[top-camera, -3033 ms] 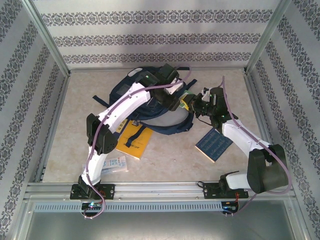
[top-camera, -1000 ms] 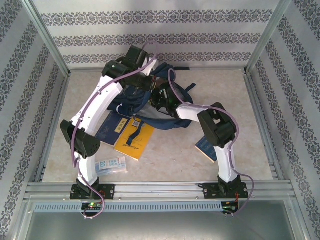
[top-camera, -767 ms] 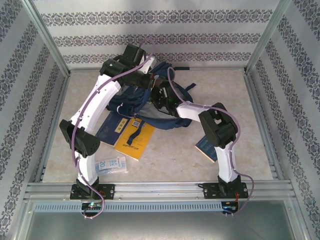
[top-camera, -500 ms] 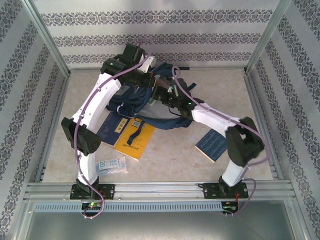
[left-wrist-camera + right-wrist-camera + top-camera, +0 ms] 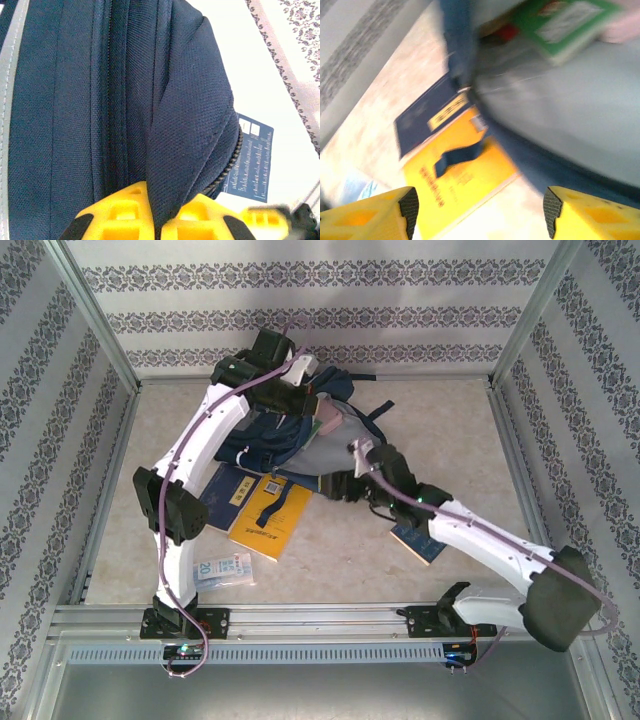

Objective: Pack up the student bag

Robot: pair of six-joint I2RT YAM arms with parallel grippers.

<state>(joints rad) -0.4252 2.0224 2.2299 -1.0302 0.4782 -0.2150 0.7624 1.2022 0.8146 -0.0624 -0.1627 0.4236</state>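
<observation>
The student bag [image 5: 268, 438], a navy backpack, lies at the back of the table with its mouth held open, showing grey lining [image 5: 345, 440]. A green book [image 5: 326, 421] sits inside the opening. My left gripper [image 5: 292, 395] is at the bag's top; in the left wrist view its yellow fingers [image 5: 120, 215] are shut on a fold of the navy fabric [image 5: 190, 130]. My right gripper [image 5: 342, 487] hovers just in front of the bag's mouth. In the right wrist view the right gripper [image 5: 480, 212] is open and holds nothing.
A yellow book [image 5: 268, 520] with a bag strap across it and a navy book [image 5: 220, 496] lie front-left of the bag. A blue patterned book [image 5: 418, 540] lies under my right forearm. A clear packet [image 5: 222, 568] rests near the left base. Metal frame posts ring the table.
My right gripper has pulled back out of the bag's mouth toward the near side, and its arm has swung right. The left gripper keeps hold of the fabric.
</observation>
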